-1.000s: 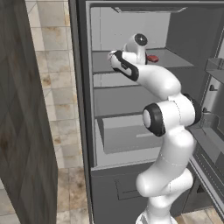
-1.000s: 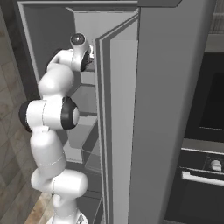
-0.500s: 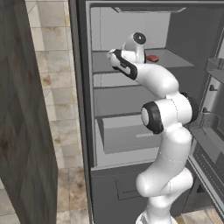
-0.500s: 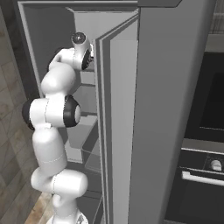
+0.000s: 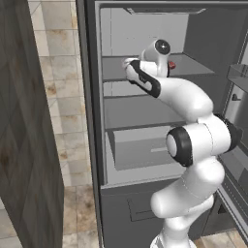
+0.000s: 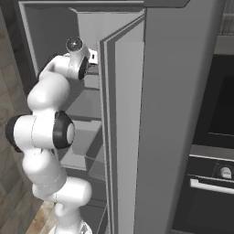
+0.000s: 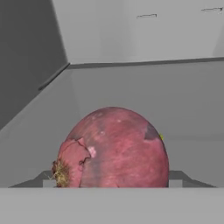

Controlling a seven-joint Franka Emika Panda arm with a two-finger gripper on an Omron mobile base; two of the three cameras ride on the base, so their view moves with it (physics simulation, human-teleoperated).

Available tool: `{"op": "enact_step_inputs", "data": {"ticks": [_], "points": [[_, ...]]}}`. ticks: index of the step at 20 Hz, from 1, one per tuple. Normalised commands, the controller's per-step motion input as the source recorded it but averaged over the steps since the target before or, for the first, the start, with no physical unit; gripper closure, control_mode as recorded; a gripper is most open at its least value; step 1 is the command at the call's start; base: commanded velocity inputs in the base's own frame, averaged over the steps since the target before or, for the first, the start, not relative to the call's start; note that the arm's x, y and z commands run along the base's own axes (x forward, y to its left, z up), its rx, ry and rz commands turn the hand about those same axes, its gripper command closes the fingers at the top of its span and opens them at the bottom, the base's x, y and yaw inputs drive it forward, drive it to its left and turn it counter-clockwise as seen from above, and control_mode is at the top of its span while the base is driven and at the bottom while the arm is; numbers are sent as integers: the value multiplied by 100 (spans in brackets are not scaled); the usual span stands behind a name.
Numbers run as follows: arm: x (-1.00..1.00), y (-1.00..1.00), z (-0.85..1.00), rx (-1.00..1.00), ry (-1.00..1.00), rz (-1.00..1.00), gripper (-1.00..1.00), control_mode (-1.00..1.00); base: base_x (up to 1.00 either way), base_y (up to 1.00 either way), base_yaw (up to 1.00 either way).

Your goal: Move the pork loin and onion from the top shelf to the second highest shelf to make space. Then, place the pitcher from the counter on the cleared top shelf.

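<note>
Gripper [image 7: 113, 181] first: its tips sit tight on either side of the onion [image 7: 114, 148], so it looks clamped on it, low in the middle of the hand view. Going by the arm's height upper middle in the left base view, that's at the top shelf [image 5: 193, 65]. The second highest shelf [image 5: 135, 111] below looks bare. So I'd say early days, with the pitcher step still to come. No readable writing or labels anywhere.
</note>
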Motion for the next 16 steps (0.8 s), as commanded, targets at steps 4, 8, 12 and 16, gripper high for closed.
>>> {"op": "enact_step_inputs", "data": {"ticks": [4,8,12,16], "points": [[-100,-6,5,-2,0,0,100,-100,0,0,0],[-100,-5,9,-3,0,0,100,-100,0,0,0],[-100,-14,0,-6,0,0,100,-100,0,0,0],[-100,-20,-31,-10,2,0,100,-100,0,0,0]]}}
